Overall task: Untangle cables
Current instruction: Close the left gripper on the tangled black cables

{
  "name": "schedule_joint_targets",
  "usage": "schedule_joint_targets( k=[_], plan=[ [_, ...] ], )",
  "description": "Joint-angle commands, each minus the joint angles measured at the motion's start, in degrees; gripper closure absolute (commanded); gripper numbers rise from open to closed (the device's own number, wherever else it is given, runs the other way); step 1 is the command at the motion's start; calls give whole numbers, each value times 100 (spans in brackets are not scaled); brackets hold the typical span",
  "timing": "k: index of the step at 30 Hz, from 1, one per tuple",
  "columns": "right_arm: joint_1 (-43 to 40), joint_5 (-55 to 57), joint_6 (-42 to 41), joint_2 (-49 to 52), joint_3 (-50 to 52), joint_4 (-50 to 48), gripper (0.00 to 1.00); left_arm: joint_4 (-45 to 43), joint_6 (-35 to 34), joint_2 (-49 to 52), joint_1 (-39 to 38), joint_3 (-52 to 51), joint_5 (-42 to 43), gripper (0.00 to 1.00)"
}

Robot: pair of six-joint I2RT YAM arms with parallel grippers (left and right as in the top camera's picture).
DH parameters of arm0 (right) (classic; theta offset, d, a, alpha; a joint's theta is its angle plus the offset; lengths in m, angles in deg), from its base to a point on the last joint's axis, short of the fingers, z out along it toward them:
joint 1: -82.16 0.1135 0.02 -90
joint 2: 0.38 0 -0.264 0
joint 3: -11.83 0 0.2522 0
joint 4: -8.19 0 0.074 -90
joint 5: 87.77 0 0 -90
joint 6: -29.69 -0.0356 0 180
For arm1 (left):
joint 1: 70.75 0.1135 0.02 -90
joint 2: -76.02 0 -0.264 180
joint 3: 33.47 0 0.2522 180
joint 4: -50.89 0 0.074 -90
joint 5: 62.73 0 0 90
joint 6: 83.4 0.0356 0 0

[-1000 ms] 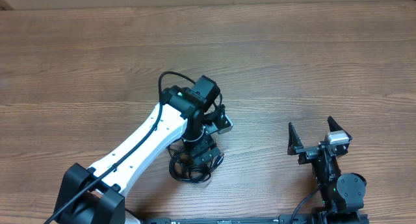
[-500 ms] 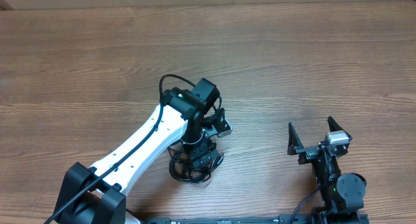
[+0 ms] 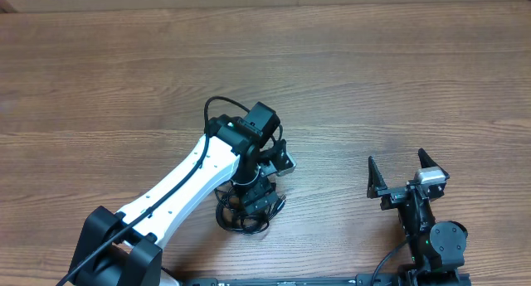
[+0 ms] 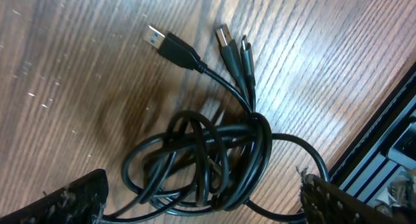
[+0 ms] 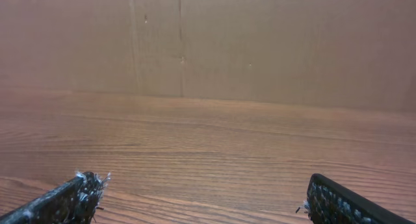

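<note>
Wood-grain table (image 3: 373, 79), brown cardboard wall (image 5: 260, 42) behind it in the right wrist view.

Cables (image 4: 208, 152): one tangled black bundle lying on the table near the front edge, left of centre, directly under the left arm's wrist. In the overhead view the loops (image 3: 236, 220) and a plug end show, poking out from under the arm. The left wrist view is clearer. Three plug ends fan out at the top: a USB plug with a blue tip (image 4: 159, 39), a second metal-tipped plug (image 4: 224, 37), and a smaller dark plug (image 4: 245, 45) just beside it. Their cords run down into a knot where several loops cross and wrap each other.

Left hand (image 3: 253, 205): pointing down over the bundle, fingers spread wide and straddling the coils, not clamped on anything. One outer loop runs close to the right-side finger (image 4: 328, 198); can't tell if it touches.

Right hand (image 3: 401, 172): well apart from the cables at the right front of the table, fingers wide apart, nothing between them but bare table.
</note>
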Motion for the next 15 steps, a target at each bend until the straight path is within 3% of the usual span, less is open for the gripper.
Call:
schedule_joint_targets(
  k=[1, 7, 11, 15],
  plan=[
    [13, -24, 9, -59, 61, -15, 0, 20, 105, 33, -11, -111, 125, 9],
    [13, -24, 9, -59, 61, -15, 0, 9, 103, 33, -11, -354, 186, 15],
    [13, -24, 9, -59, 61, -15, 0, -33, 98, 33, -11, -426, 195, 24],
    [13, -24, 9, -59, 61, -15, 0, -50, 98, 33, -11, -470, 319, 19]
  ],
)
